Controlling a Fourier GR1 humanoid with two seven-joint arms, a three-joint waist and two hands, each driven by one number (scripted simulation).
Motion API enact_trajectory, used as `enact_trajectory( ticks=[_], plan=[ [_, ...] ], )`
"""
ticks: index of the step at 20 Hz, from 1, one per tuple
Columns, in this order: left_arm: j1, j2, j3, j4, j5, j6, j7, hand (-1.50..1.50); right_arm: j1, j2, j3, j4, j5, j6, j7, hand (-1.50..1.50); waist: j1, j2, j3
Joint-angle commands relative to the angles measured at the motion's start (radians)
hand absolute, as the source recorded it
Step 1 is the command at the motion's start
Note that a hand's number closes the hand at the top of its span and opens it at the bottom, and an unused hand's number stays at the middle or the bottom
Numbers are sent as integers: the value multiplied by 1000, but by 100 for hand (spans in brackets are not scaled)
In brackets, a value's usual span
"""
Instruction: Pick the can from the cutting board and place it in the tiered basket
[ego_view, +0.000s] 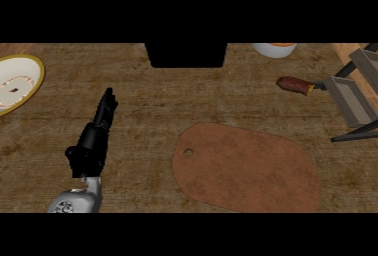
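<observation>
we see the can (295, 85) lying beside the tiered basket (353, 95), off the cutting board (247, 170); our left hand (94, 135) rests straight-fingered, holding nothing.

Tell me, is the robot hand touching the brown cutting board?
Apart. The head view shows bare counter between the left robot hand and the cutting board.
</observation>
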Motion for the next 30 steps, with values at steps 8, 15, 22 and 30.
enact_trajectory(
  ticks=[8, 15, 22, 30],
  plan=[
    [-46, 21, 29, 21, 14, -19, 3, 0, -428, 11, -79, 394, -79, 124, 241, 150, 17, 5, 1],
    [-29, -31, -25, 10, -32, 32, 14, 0, -539, -84, 56, 629, -53, -46, 244, 150, 22, 12, 3],
    [-46, 11, 23, 58, 15, -27, -35, 0, -486, -141, 237, 797, 24, -292, 96, 150, 28, 19, 3],
    [-52, -4, 12, 47, 2, -14, -16, 0, -406, -240, 296, 995, 77, -463, -120, 150, 20, 14, 4]
  ],
)
